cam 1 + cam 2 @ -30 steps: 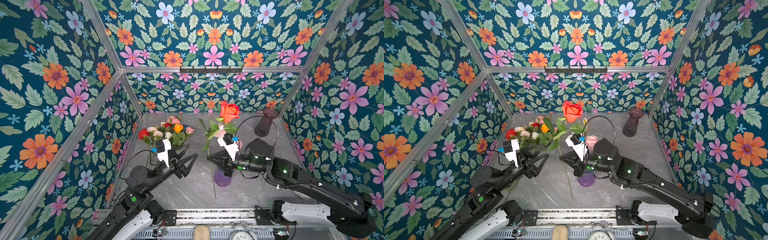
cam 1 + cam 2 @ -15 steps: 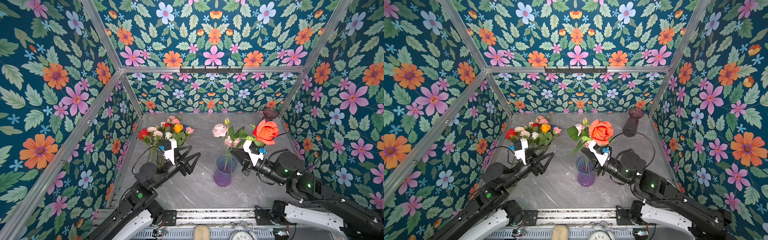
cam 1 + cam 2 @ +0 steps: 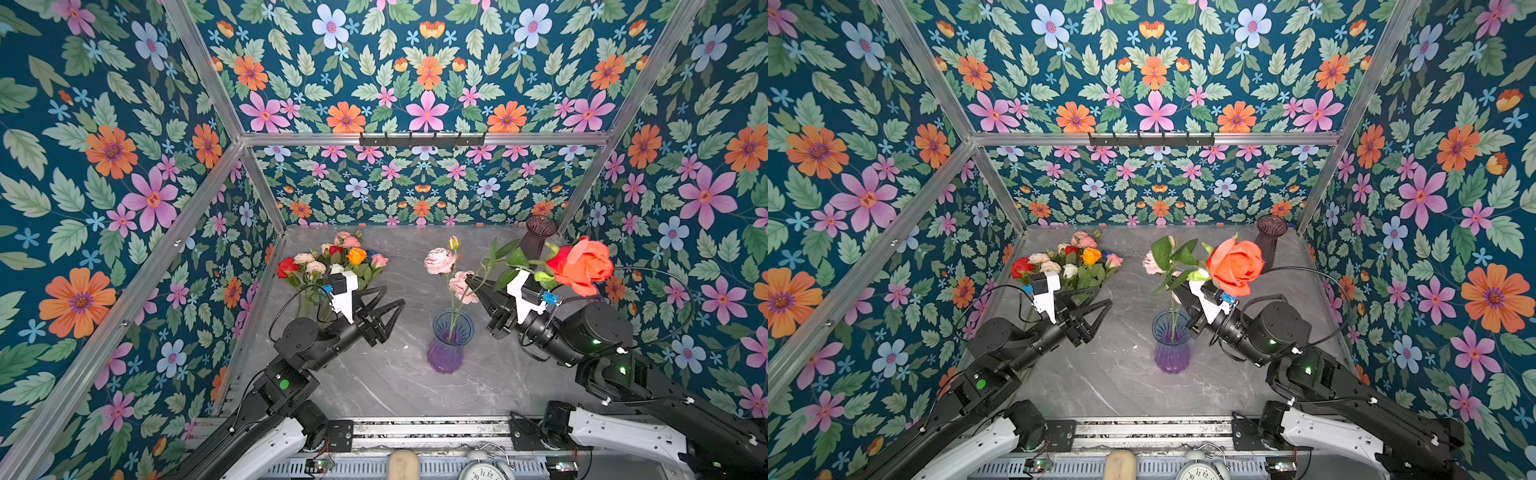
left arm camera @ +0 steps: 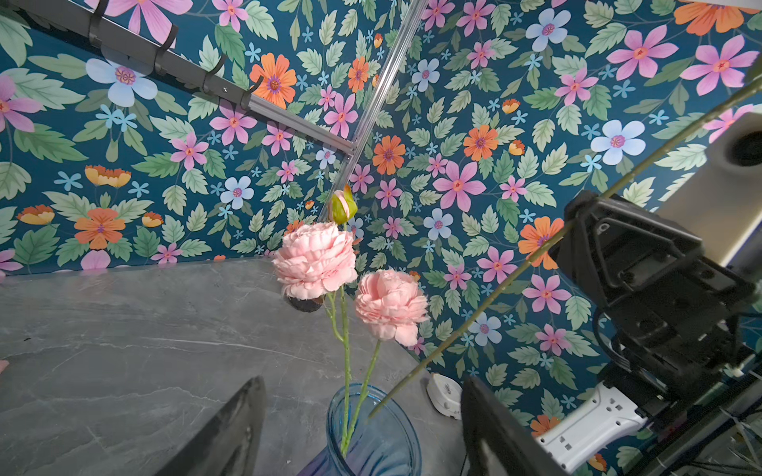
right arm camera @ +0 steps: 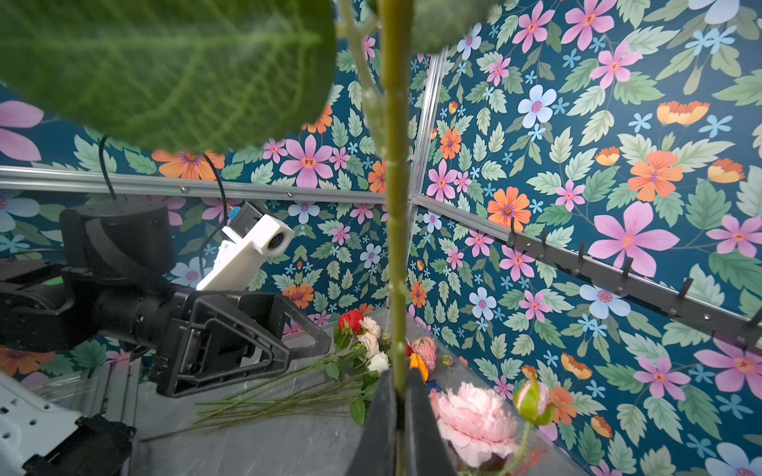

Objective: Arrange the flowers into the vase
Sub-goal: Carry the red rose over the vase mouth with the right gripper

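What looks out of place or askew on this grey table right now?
The orange-red rose shut in the right hand is steeply slanted, not upright. Its long green stem runs obliquely towards the blue-and-purple glass vase, unlike the pink peonies standing in it. Nothing looks spilled.

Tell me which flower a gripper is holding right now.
The orange-red rose: the right gripper is shut on its stem. The two pink blooms stand in the blue-purple vase; the rest lie in a bunch on the table.
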{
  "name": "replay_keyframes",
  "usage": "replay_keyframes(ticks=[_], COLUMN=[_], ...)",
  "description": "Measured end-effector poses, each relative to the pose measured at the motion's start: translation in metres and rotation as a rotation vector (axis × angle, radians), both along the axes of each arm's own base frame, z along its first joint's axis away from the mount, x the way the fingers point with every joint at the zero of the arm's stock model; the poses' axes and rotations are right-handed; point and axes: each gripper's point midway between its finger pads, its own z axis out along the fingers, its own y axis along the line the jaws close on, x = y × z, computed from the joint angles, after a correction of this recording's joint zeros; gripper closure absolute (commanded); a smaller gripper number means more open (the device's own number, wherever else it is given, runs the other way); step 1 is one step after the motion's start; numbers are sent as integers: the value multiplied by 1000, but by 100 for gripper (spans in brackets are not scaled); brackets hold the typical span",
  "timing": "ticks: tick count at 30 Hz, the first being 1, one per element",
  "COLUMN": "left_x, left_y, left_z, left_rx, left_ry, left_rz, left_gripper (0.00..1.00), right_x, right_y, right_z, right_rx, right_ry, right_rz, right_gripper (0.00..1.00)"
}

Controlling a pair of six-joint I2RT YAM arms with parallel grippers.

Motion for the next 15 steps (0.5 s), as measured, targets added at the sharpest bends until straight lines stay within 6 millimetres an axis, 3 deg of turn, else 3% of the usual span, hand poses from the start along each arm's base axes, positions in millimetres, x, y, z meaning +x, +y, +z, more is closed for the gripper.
replay_keyframes(ticks=[8, 15], left_x=[0, -1], left_y=[-2, -1], left_z=[-2, 0], left_rx=[7, 0], left_ry=[7, 3], left_rz=[-8, -11], left_gripper=[24, 24], right_x=[7, 7], right_y=[14, 10], right_z=[-58, -84], right_rx=[-81, -64], right_ry=[-6, 36], right_rz=[-4, -8], right_gripper=[100, 100])
